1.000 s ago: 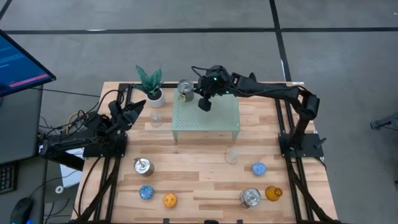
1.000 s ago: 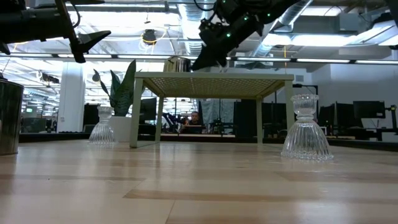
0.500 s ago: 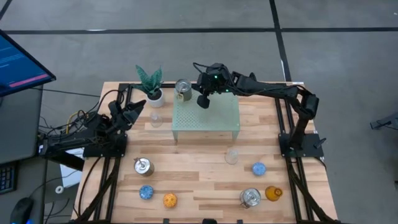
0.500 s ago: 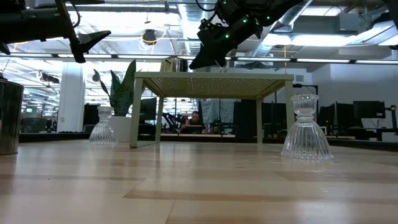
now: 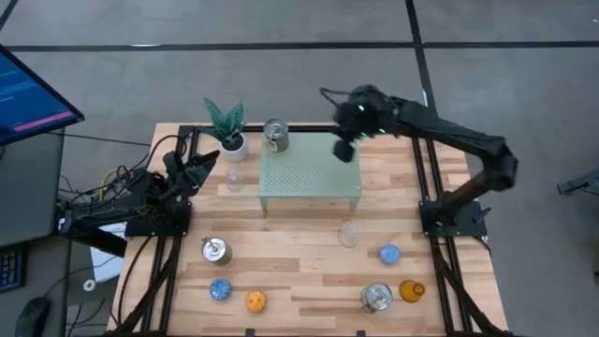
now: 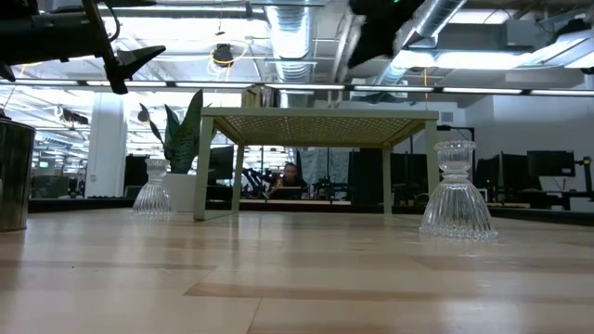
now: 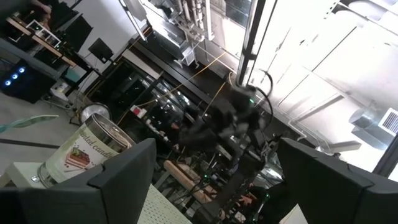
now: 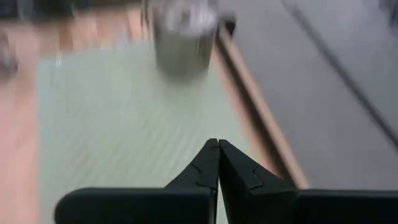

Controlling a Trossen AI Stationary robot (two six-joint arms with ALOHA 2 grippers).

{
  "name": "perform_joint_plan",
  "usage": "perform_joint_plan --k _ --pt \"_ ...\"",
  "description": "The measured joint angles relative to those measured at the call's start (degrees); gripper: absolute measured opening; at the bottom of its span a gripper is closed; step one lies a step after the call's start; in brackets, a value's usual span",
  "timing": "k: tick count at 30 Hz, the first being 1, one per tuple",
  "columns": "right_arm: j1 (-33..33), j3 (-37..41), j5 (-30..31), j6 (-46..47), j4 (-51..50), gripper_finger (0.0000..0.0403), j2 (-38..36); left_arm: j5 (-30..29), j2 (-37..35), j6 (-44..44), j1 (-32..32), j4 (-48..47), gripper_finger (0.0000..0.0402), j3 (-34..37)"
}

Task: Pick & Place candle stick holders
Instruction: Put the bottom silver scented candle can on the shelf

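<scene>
A silver metal holder point(image 5: 277, 136) stands on its base on the far left corner of the pale green perforated stand point(image 5: 311, 173); it also shows in the right wrist view point(image 8: 180, 37) and the left wrist view point(image 7: 87, 149). My right gripper point(image 5: 343, 150) is shut and empty above the stand's far right corner, its fingertips together point(image 8: 217, 146). My left gripper point(image 5: 208, 161) is open and empty at the table's left, raised point(image 6: 139, 57). The other holders stand on the table: two clear glass point(image 5: 234, 178) point(image 5: 349, 234), two silver point(image 5: 215, 250) point(image 5: 377, 298), two blue point(image 5: 221, 289) point(image 5: 389, 254), an orange one point(image 5: 255, 301) and an amber one point(image 5: 411, 291).
A green plant in a white pot point(image 5: 226, 126) stands at the far left beside the stand. The stand's legs point(image 6: 200, 167) rest on the wooden table point(image 5: 299, 243). Black frame rails point(image 5: 168, 253) run along both table sides. A monitor point(image 5: 28, 94) is off the table's left.
My right gripper has gone from beside the silver holder toward the table's right edge, along the stand's far side, and up. The silver holder stays where it was on the stand's far left corner.
</scene>
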State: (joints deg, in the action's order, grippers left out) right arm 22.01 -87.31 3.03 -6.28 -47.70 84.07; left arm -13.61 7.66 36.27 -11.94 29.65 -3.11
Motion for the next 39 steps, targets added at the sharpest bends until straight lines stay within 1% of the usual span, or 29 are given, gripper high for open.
perform_joint_plan --k 3,5,7,9,11,14,17,19,23,26,28,30,35,39 --pt "-2.91 0.30 4.71 6.15 -12.61 0.0000 -4.93 -0.02 0.00 0.00 0.00 0.01 0.0337 0.02" --pt "-5.52 1.27 7.53 10.27 -18.93 0.0000 -7.89 -0.04 0.00 0.00 0.00 0.00 0.0337 0.00" --pt "-8.62 2.66 9.11 14.93 -23.40 0.0000 -10.18 -0.02 0.00 0.00 -0.01 0.00 0.0337 0.02" --pt "-11.91 4.63 8.40 20.28 -26.51 0.0004 -12.49 -0.03 0.00 0.00 -0.01 0.00 0.0337 0.00" --pt "-15.25 6.89 4.63 25.37 -31.06 0.0021 -14.58 -0.01 0.00 0.00 0.00 0.01 0.0337 0.01" --pt "-22.06 10.83 -2.23 32.32 -34.15 0.0069 -16.01 -0.02 0.00 0.00 -0.02 0.00 0.0337 0.02" --pt "-30.15 13.98 -7.79 37.51 -33.23 0.0137 -16.33 -0.03 0.01 0.00 -0.02 0.01 0.0337 0.01" --pt "-35.83 14.89 -9.76 40.45 -32.25 0.0189 -16.04 -0.02 0.00 0.00 0.00 0.01 0.0337 0.01" --pt "-45.68 15.04 -11.81 45.17 -28.81 0.0288 -13.68 -0.02 0.00 0.00 0.00 0.00 0.0337 0.00" --pt "-51.74 15.01 -16.25 46.48 -25.42 0.0353 -11.82 0.00 0.00 0.00 0.00 0.00 0.0337 0.01" --pt "-54.92 15.01 -17.43 47.02 -24.94 0.0385 -10.09 -0.02 0.00 0.00 -0.02 0.01 0.0337 0.01" --pt "-57.70 15.01 -17.22 47.47 -25.51 0.0393 -8.30 -0.01 0.00 0.00 -0.01 0.02 0.0337 0.00" --pt "-63.19 15.04 -14.97 49.28 -24.06 0.0367 -5.89 -0.02 0.00 0.00 0.00 0.00 0.0337 0.00" --pt "-65.61 14.99 -13.61 53.00 -19.81 0.0366 -4.00 -0.02 0.00 0.00 -0.02 0.00 0.0337 0.00"
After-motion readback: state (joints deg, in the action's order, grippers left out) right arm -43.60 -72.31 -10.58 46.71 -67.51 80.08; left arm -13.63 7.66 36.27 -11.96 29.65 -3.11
